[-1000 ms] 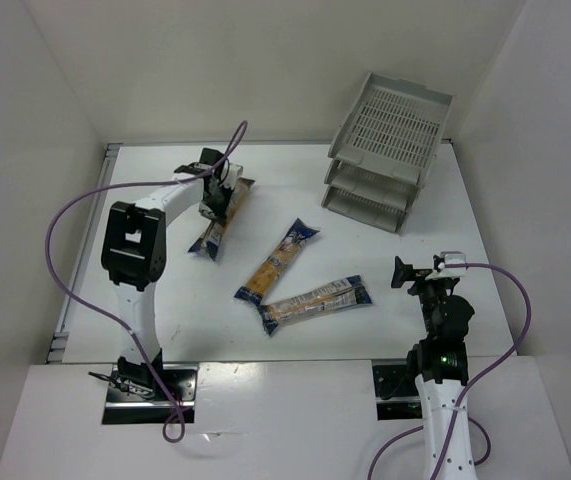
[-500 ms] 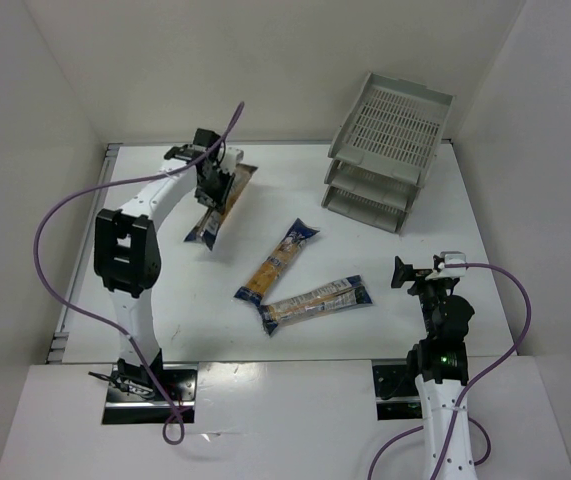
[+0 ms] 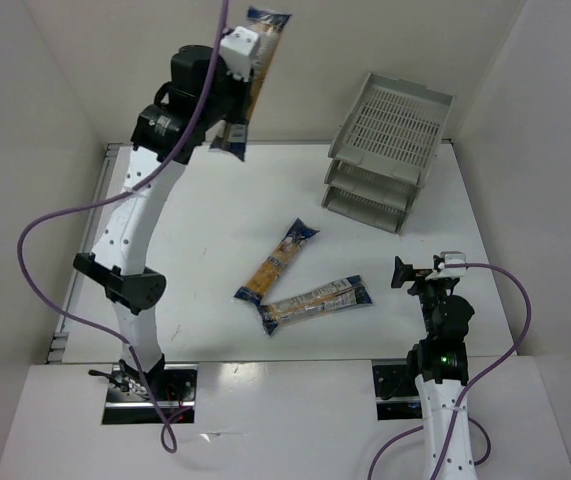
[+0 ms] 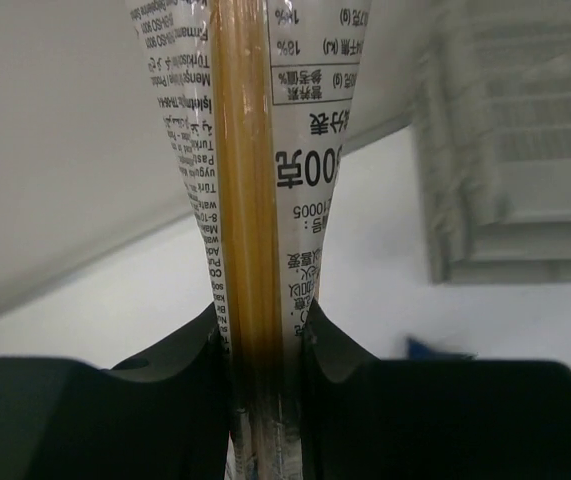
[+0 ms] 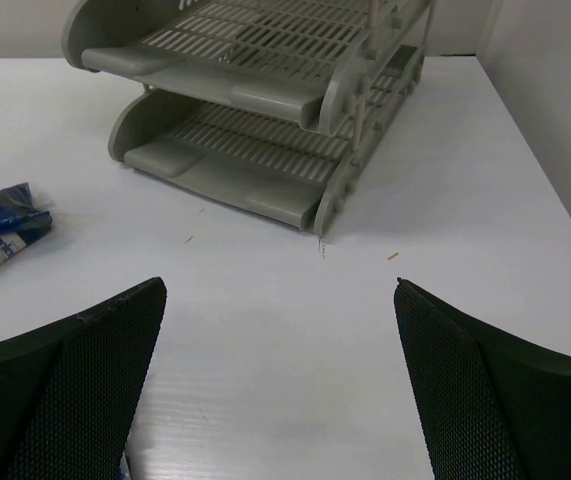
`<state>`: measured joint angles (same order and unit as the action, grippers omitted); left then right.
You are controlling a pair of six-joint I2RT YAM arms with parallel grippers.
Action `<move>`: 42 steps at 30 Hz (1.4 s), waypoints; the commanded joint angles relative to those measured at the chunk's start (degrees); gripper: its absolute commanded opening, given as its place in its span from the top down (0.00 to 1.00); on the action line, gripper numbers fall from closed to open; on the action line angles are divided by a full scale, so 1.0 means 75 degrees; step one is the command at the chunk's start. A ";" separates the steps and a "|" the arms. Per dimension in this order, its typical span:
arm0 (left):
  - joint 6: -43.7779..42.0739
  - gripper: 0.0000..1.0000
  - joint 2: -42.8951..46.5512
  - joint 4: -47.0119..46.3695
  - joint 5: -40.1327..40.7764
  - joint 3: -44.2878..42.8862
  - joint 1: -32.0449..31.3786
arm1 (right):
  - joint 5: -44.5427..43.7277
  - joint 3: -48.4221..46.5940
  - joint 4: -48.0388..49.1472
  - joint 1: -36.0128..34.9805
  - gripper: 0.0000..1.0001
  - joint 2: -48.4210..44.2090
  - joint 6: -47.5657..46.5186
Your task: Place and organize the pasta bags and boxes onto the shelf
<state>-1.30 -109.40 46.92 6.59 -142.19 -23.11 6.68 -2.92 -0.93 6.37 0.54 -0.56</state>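
Note:
High above the back of the table, my left gripper [image 3: 233, 98] is shut on a long clear spaghetti packet [image 3: 256, 55], which stands nearly on end. The left wrist view has the packet [image 4: 265, 150] pinched between both black fingers, around my left gripper [image 4: 265, 335]. Two more packets lie on the table, one slanted [image 3: 277, 262] and one flatter just in front of it [image 3: 315, 300]. The grey three-tier shelf [image 3: 365, 205] stands at the back right. Low at the right, my right gripper [image 3: 412, 272] is open and holds nothing, facing the shelf [image 5: 265, 100] from the near side.
White walls close in the table on the left, back and right. The dark blue end of a lying packet [image 5: 0, 225] shows at the left of the right wrist view. A purple cable [image 3: 55, 230] loops beside the left arm.
My left arm has risen from the back left of the table, carrying its packet high into the air and a little to the right. The right arm has not moved.

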 commanded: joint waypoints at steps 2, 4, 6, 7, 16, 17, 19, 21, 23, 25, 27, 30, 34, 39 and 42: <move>-0.0260 1.00 0.0056 -0.1928 0.0280 -0.0915 -0.1566 | 0.0011 0.0389 0.0042 -0.0029 0.00 -0.0036 -0.0066; -0.0203 1.00 -0.0200 -0.2176 0.0352 -0.1115 -0.1885 | 0.0396 0.0226 0.0042 -0.0029 0.00 -0.0036 -0.0334; 0.0160 1.00 -0.0412 -0.2341 0.0200 -0.1372 -0.2039 | 0.2336 -0.0124 -0.0109 -0.0029 0.01 -0.0036 -0.2382; 0.0382 1.00 -0.0575 -0.2341 0.0014 -0.1594 -0.2039 | 0.2843 -0.0277 -0.0354 -0.0029 0.00 -0.0036 -0.2909; 0.1285 1.00 -0.0799 -0.2342 -0.0785 -0.1830 -0.2179 | 0.2038 -0.2748 -0.1069 -0.0029 0.00 0.0220 -0.2901; 0.1356 1.00 -0.0799 -0.2341 -0.0878 -0.1830 -0.2180 | 0.2225 -0.3123 -0.1257 -0.0029 0.00 0.0732 -0.2902; 0.1509 1.00 -0.0729 -0.2341 -0.0948 -0.1760 -0.2180 | 0.2705 -0.4527 -0.2018 -0.0029 0.00 0.1681 -0.2588; 0.1696 1.00 -0.0729 -0.2341 -0.1135 -0.1760 -0.2180 | 0.2801 -0.6441 -0.3173 -0.0029 0.00 0.3998 -0.1711; 0.1942 1.00 -0.0589 -0.2423 -0.1393 -0.1666 -0.2180 | 0.2929 -0.7900 -0.4125 -0.0110 0.00 0.6591 -0.1019; 0.2188 1.00 -0.0519 -0.2505 -0.1732 -0.1597 -0.2180 | 0.3397 -0.9883 -0.5218 -0.0368 0.00 0.7868 -0.0900; 0.2609 1.00 -0.0518 -0.2727 -0.2060 -0.1596 -0.2180 | 0.3958 -1.0332 -0.4708 -0.0603 0.00 0.8341 0.0021; 0.3218 1.00 -0.0448 -0.3044 -0.2846 -0.1526 -0.2180 | 0.5267 -1.0147 -0.2787 -0.0872 0.00 0.8343 0.1495; 0.3864 1.00 -0.0541 -0.3383 -0.3561 -0.1665 -0.2180 | 0.6116 -0.9948 -0.1226 -0.0873 0.00 0.8916 0.3305; 0.4357 1.00 -0.0717 -0.3653 -0.3866 -0.1737 -0.2180 | 0.7217 -1.0180 0.0205 -0.0873 0.00 0.9022 0.4526; 0.4719 1.00 -0.0998 -0.3852 -0.4181 -0.1993 -0.2180 | 0.6962 -1.0182 -0.0190 -0.0873 0.00 0.9022 0.4388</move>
<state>29.21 -118.56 32.18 -20.03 -151.70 -39.31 55.44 -77.49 -6.81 0.23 68.18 27.38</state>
